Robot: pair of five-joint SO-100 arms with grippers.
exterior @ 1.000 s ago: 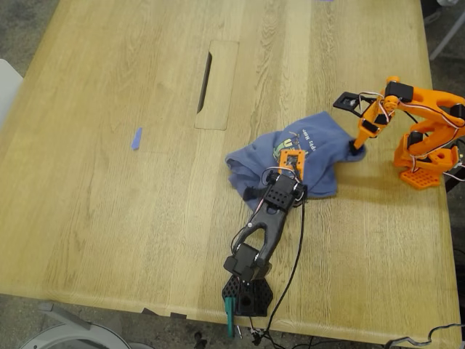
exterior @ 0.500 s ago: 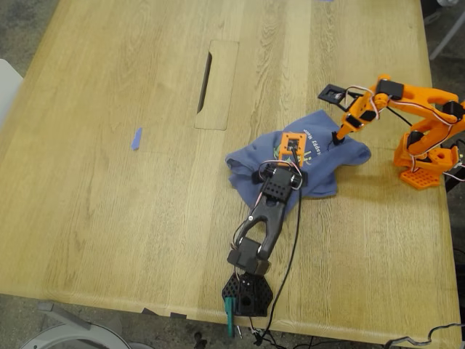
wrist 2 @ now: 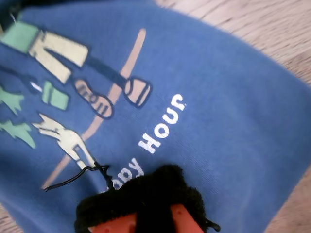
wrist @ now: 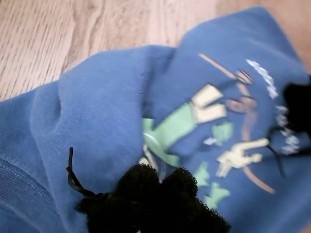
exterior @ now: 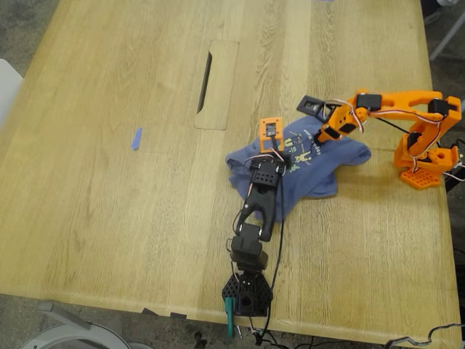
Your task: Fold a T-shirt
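Exterior view: both pincers, first (exterior: 280, 154) and second (exterior: 320, 134), hover over the bunched T-shirt (exterior: 320, 171); jaw states cannot be told. If you grasp now, expect several layers to lift together.

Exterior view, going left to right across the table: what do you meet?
Small blue scrap → slot cut in the tabletop → the T-shirt, bunched, with both arms reaching over it → orange arm's base at the exterior view's right edge.
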